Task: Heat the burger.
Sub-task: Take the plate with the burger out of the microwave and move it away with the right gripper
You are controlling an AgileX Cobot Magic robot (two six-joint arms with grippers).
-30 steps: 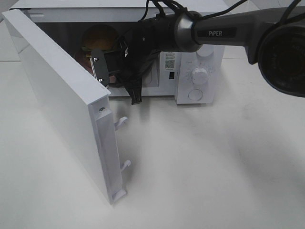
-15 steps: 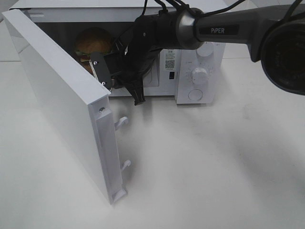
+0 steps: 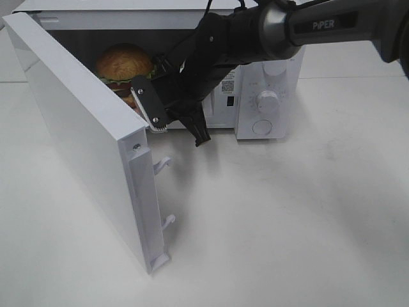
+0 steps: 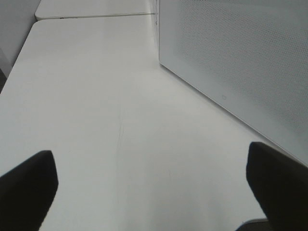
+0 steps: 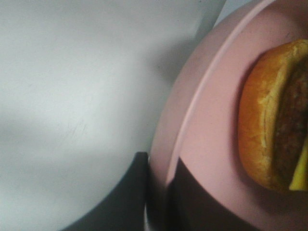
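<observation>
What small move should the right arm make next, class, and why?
Probably keep drawing the gripped plate with the burger out of the microwave: the burger sits on its plate inside, the jaws are closed on its rim, and the open door cannot shut past the arm.

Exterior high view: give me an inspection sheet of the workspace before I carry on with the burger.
Surface: white table, no spills showing.
Job's things: burger sits on a pink plate inside the microwave; door swung wide open.
Clutter: nothing seen.
Grippers: right gripper closed at the microwave's mouth, plate rim between its fingers; left gripper open over the table, beside a perforated white panel.
Cables: black cables along the right arm.
Surroundings: second white surface behind the table.
</observation>
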